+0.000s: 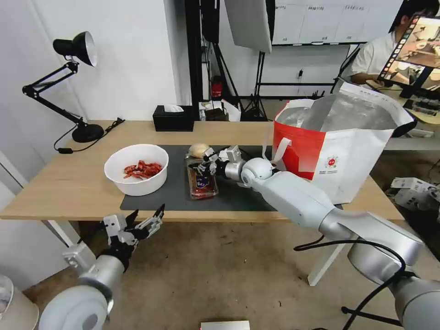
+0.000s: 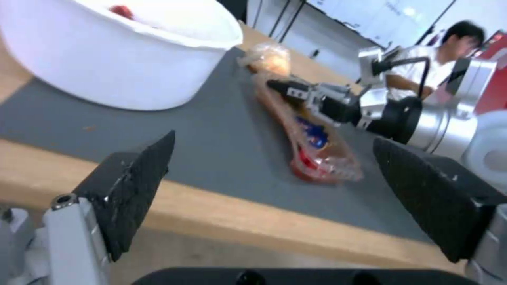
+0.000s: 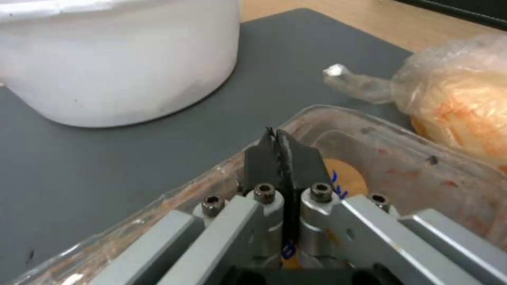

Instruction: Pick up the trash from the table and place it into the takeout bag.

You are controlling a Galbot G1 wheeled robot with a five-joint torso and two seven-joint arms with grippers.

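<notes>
With the left hand (image 1: 145, 223) moving and spread at lower left above the surface (image 1: 68, 183), the right hand (image 1: 205, 163) at frame centre is clamped on the rim of the clear, sauce-smeared tray (image 1: 201, 182); next, judged: lift and carry right into the takeout bag (image 1: 339, 151).

My arms are showing smooth silver-white shells, black cables trailing, and black serrated fingers (image 2: 138, 186) bolted with hex screws onto grey brackets.
</notes>
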